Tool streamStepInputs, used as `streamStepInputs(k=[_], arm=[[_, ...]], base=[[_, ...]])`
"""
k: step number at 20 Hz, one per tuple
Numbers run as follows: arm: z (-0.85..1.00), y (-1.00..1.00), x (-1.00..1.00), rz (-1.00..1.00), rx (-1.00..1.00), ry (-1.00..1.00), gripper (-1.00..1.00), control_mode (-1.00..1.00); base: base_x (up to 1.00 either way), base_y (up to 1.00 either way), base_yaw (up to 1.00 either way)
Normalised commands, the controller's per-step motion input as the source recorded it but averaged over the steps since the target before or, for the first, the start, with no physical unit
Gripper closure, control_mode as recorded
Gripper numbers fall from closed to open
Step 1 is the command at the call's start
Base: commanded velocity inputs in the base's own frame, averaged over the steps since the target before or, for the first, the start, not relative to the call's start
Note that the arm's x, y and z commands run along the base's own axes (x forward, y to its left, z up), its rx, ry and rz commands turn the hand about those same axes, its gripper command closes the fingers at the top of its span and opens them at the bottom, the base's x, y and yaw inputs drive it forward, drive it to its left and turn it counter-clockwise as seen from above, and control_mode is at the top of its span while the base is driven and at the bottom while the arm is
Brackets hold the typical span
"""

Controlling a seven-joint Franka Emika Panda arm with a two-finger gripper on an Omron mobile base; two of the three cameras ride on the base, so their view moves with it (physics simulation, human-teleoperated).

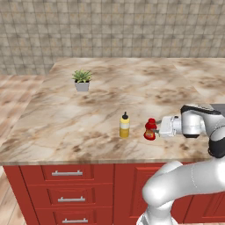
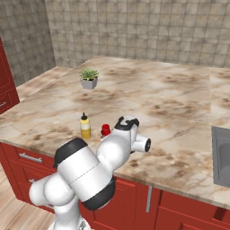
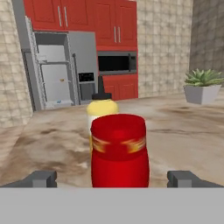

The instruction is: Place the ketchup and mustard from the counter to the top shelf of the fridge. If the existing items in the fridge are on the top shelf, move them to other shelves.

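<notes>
Grey-beige tiled walls close in a kitchen whose broad marbled beige-brown bench [image 1: 132,88] sits over red cabinet fronts with silver bar handles [image 1: 67,173]. Near the front edge of the bench stand the two bottles, upright and close together: the mustard [image 1: 124,126], yellow with a dark pointed nozzle, and just beside it the ketchup [image 1: 150,129], red with a red cap. The tool [image 1: 154,130] reaches in level from the arm's side and its fingers stand wide open on either side of the ketchup, which fills only about half the gap between them in the hand view; whether the fingers [image 3: 41,178] touch the bottle cannot be told, and they look apart from it. Seen along the tool, the mustard stands right behind the ketchup, so the yellow bottle is the nearest thing in the way beyond it. A small potted plant [image 1: 81,80] with spiky green leaves in a pale grey pot stands well apart, farther back on the bench. The ketchup carries a yellow-orange band of label around its upper body, but no writing on it can be read. Across the room the hand view shows the fridge [image 3: 61,72], grey, with pale panels inside and a dark panel on its front, under red upper cabinets [image 3: 83,17]; beside it sits a dark microwave [image 3: 116,62]. A grey sink [image 2: 221,157] is let into the bench at the far right of the right base view.
</notes>
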Motion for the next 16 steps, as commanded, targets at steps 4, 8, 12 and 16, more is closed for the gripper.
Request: streamStepInputs(k=[4,8,12,16], arm=[[-0.02,0.14,0.05,0.00,0.00,0.00,-1.00,-1.00],[-0.07,0.14,0.10,0.00,-0.01,0.00,-1.00,-1.00],[-0.15,0.10,0.15,0.00,-0.02,0.00,-1.00,-1.00],[-0.07,0.06,0.11,0.00,0.00,0.00,1.00,-1.00]], base=[[0.00,0.00,0.00],[0.00,0.00,0.00],[0.00,0.00,0.00],[0.00,0.00,0.00]])
